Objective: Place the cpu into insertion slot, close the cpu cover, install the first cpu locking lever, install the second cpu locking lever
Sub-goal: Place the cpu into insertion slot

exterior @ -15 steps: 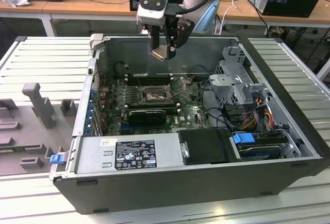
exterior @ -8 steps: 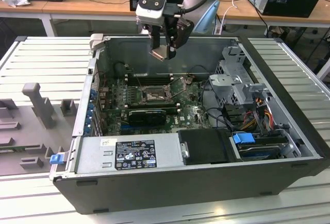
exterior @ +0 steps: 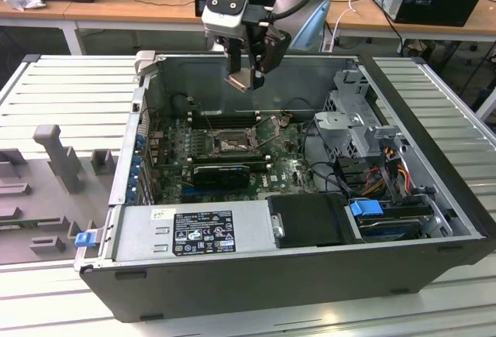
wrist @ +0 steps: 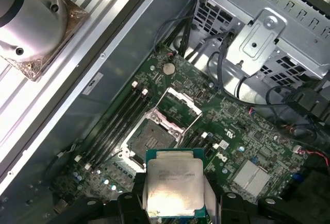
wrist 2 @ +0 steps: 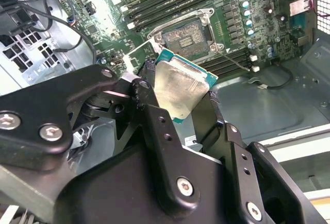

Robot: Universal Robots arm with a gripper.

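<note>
Silvery-beige metal face up, the cpu (wrist 2: 180, 92) is held by the gripper (exterior: 245, 77), with its black fingers (wrist 2: 154, 116) clamped on two opposite edges of the chip. You can see it in both wrist views. In the exterior view it hangs in the air above the open computer case (exterior: 310, 275). The insertion slot (wrist: 151, 134) sits bare in the green circuit board (wrist: 232, 126), well apart from the chip. The cpu cover (wrist: 179, 109) looks flipped up just beside the socket, though I can't be sure from this angle.
</note>
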